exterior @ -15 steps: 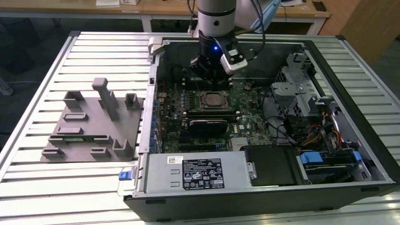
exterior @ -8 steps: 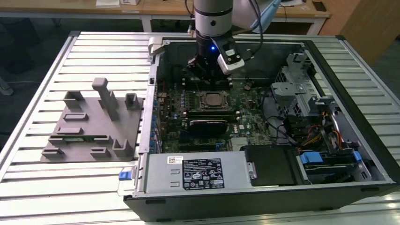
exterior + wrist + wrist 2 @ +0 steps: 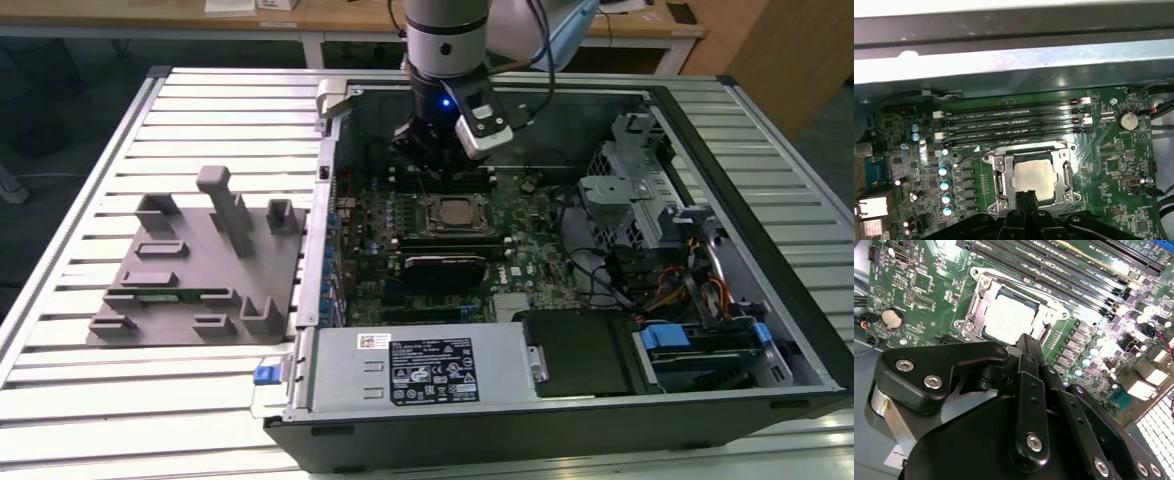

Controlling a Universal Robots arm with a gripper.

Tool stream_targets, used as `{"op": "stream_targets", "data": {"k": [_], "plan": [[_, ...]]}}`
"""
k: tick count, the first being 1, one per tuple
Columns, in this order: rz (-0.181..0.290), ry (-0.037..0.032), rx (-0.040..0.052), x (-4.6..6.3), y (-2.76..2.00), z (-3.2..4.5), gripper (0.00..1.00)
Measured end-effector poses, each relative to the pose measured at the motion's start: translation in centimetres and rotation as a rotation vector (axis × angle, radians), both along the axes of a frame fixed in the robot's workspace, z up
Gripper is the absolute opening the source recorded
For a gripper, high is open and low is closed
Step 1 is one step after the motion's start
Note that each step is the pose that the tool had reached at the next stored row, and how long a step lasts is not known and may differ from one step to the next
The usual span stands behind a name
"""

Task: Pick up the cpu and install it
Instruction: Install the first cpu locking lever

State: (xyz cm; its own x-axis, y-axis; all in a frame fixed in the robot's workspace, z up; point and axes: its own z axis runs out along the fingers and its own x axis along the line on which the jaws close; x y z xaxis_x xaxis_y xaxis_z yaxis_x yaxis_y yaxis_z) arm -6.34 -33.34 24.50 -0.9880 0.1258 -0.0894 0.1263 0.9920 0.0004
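The arm (image 3: 447, 40) comes down steeply from the far edge of the open computer case (image 3: 747, 200), its wrist bent over the far half of the motherboard (image 3: 534, 250), with a small blue light glowing on the wrist. The gripper (image 3: 430, 165) points down at the board, just behind the socket as the exterior view has it. In both wrist views its two black fingers lie pressed together with nothing between them, so the jaws are closed and empty. Their joined tip (image 3: 1028, 196) sits over the cpu (image 3: 1031, 175). Whether it touches the lid or hovers just above it I cannot tell. The cpu (image 3: 1006, 320) lies flat and square inside the metal socket frame (image 3: 999, 175), its pale lid up, beside the row of long black memory slots (image 3: 1014, 120). A round coin battery (image 3: 1127, 120) sits on the board well apart from the socket. On the metal box at the near side of the case is a black-and-white label (image 3: 431, 370) carrying small print and marks. The grey tray (image 3: 187, 270) rests on the slatted table (image 3: 80, 180) towards the exterior view's left, beside the case.
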Motion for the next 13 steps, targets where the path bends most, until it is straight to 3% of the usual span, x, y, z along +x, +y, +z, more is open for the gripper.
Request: {"op": "stream_targets", "data": {"k": [13], "plan": [[0.0,0.0,0.0011,-1.5,0.0,0.0,0.11]]}}
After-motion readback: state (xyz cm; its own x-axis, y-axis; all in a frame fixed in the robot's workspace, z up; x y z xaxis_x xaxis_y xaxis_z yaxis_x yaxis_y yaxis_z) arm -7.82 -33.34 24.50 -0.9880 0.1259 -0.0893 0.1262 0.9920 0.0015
